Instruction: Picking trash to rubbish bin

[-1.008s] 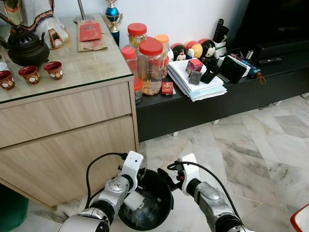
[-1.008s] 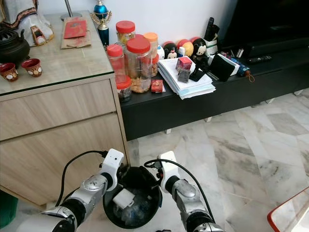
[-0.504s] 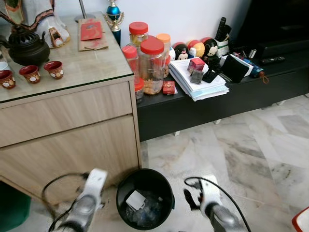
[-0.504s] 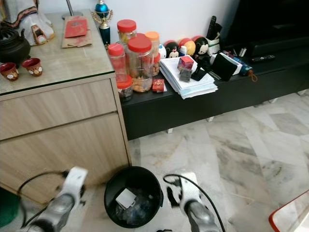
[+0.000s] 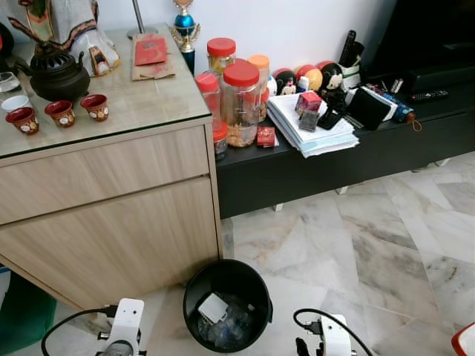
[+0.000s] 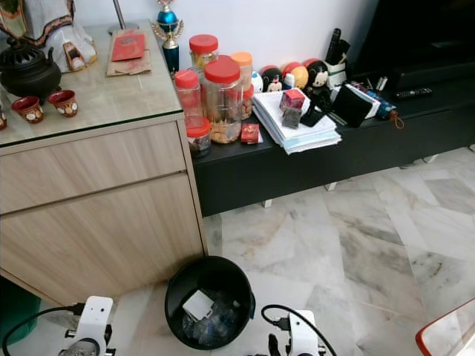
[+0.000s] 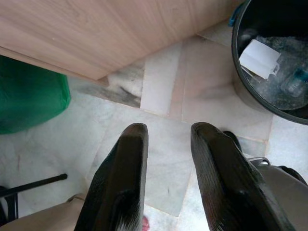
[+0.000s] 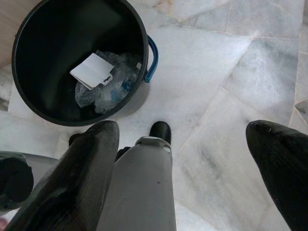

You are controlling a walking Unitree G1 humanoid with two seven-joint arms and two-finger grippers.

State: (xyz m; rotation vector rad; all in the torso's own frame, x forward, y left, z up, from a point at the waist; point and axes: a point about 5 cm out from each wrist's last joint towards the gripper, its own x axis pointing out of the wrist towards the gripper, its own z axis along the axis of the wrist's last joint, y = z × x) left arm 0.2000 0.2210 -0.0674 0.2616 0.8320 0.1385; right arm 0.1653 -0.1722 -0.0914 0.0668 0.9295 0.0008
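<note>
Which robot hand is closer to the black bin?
The right, though only slightly. The right gripper hangs low just beside the black bin on the robot's right. The left gripper hangs on the bin's other side, a bit farther off, near the wooden cabinet.

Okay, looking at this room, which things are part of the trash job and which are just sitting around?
Part of the job:
black rubbish bin
white card and clear plastic trash inside the bin
left gripper, empty
right gripper, open and empty

Just sitting around:
red-lidded jars
stack of papers
teapot and small cups
green bag
</note>
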